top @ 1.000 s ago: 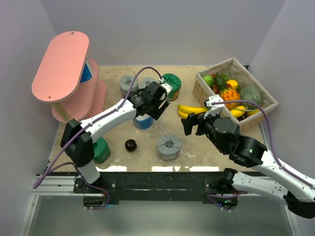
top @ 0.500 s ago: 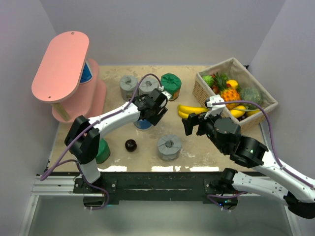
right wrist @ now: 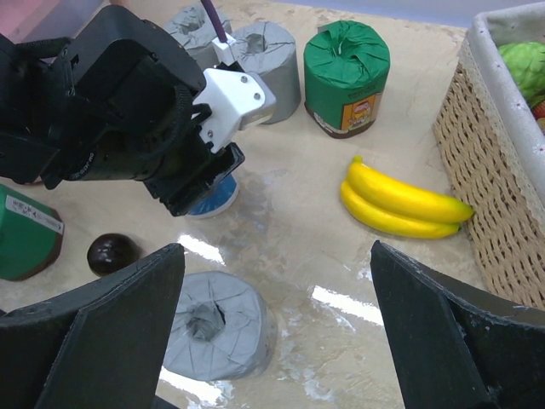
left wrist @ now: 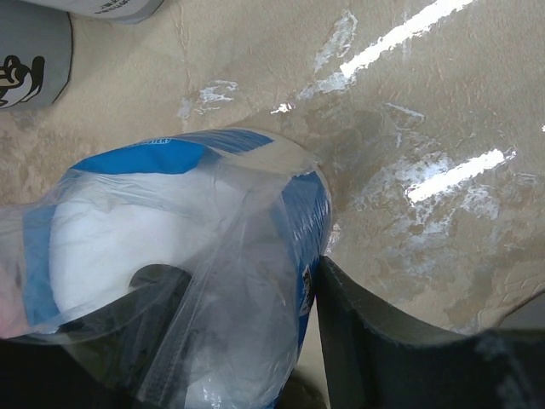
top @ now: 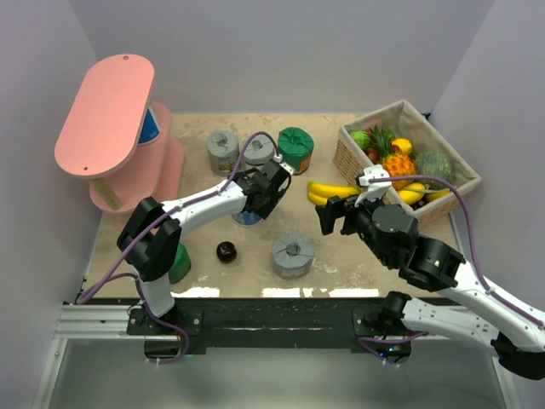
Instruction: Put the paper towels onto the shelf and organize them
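Pale walls [top: 298, 51] enclose a glossy beige tabletop [top: 336, 256].

No word or number can be read anywhere. The green wrapped roll [right wrist: 345, 60] beyond and right of the white-and-blue wrapped roll [left wrist: 183, 213] bears an orange-yellow label [right wrist: 358, 111] with a small picture. The second green roll [right wrist: 24, 247], to its left, bears a white strip [right wrist: 34, 217] of tiny print. A grey wrapped roll [left wrist: 25, 43] just beyond it shows a black cartoon-like figure.
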`<control>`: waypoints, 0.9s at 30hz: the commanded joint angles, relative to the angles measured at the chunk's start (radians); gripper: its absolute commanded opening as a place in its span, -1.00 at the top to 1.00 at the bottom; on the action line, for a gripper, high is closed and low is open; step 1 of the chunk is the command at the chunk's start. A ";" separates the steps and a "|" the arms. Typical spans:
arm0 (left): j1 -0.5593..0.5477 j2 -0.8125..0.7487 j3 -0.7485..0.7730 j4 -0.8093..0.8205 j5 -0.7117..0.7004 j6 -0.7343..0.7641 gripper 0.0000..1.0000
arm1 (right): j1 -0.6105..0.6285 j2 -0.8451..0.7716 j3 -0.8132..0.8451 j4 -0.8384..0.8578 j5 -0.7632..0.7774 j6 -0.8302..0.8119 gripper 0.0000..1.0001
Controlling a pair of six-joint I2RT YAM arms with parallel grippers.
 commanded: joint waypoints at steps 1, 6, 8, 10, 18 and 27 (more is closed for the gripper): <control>0.000 -0.032 0.000 0.005 -0.057 -0.032 0.22 | -0.001 -0.024 0.001 0.009 0.034 -0.007 -0.87; -0.002 -0.079 0.066 -0.076 -0.163 -0.017 0.29 | -0.002 -0.022 0.004 0.004 0.034 -0.007 -0.87; 0.001 -0.110 0.103 -0.104 -0.230 -0.006 0.30 | -0.002 -0.022 0.006 0.006 0.035 -0.004 -0.87; 0.004 -0.142 0.149 -0.141 -0.287 0.000 0.31 | -0.004 -0.021 0.004 0.010 0.032 -0.006 -0.87; 0.053 -0.223 0.298 -0.228 -0.421 0.052 0.33 | -0.002 -0.005 0.012 0.020 0.020 -0.003 -0.87; 0.222 -0.250 0.358 -0.230 -0.517 0.126 0.34 | -0.002 0.008 0.042 0.013 0.005 -0.011 -0.87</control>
